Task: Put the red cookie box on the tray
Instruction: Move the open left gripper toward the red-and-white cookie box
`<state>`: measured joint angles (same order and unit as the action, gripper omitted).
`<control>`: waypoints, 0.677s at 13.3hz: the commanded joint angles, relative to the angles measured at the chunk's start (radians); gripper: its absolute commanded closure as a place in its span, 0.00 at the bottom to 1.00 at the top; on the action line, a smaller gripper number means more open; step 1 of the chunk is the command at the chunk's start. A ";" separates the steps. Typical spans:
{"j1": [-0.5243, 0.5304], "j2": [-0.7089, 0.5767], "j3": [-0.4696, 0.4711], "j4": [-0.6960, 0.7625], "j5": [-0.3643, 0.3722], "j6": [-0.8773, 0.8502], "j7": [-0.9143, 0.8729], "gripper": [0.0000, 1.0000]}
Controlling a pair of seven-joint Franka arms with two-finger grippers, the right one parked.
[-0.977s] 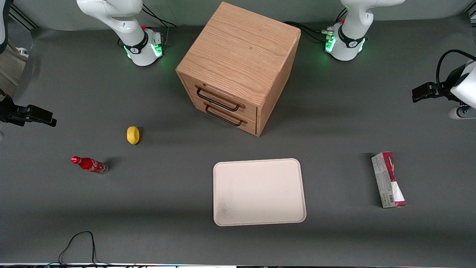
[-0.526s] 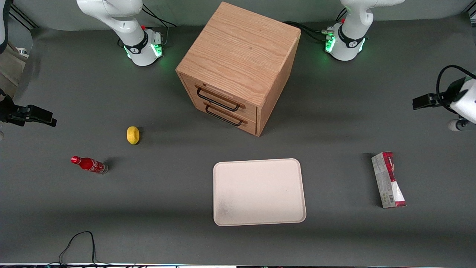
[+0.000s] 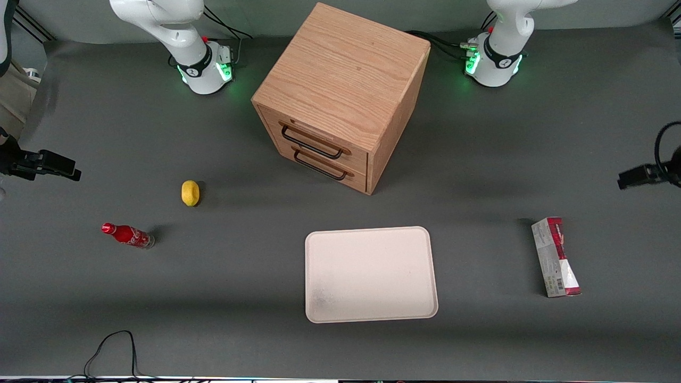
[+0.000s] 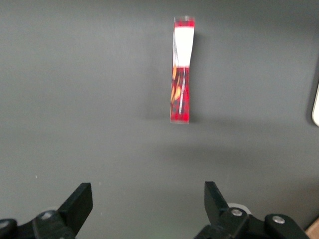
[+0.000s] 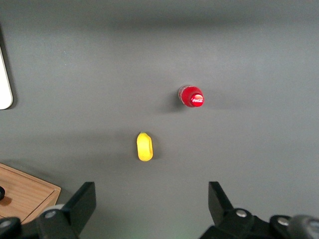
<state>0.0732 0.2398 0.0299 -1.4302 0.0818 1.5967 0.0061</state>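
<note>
The red cookie box (image 3: pixel 555 257) stands on its narrow side on the dark table toward the working arm's end, its white barcode face to the side. In the left wrist view the red cookie box (image 4: pixel 180 74) shows as a slim red and white strip. The cream tray (image 3: pixel 371 274) sits mid-table, nearer the front camera than the cabinet, with nothing on it; only a sliver of the tray (image 4: pixel 316 99) shows in the wrist view. My left gripper (image 3: pixel 636 177) hangs above the table at its working-arm end, farther from the front camera than the box and apart from it. The gripper (image 4: pixel 147 193) is open with only bare table between its fingers.
A wooden two-drawer cabinet (image 3: pixel 340 101) stands at the table's middle. A yellow lemon (image 3: pixel 190 192) and a small red soda bottle (image 3: pixel 127 235) lie toward the parked arm's end. A black cable (image 3: pixel 111 348) loops at the table's front edge.
My left gripper has moved nearer to the front camera and farther out toward the working arm's end of the table, closing in on the box's row. Nothing else has moved.
</note>
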 commanded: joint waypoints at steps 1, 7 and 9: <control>0.010 0.166 -0.002 0.235 -0.007 -0.070 0.025 0.00; 0.010 0.234 -0.005 0.321 -0.014 -0.093 0.049 0.00; 0.010 0.256 -0.007 0.314 -0.022 -0.087 0.077 0.00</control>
<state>0.0770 0.4641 0.0278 -1.1515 0.0779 1.5358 0.0465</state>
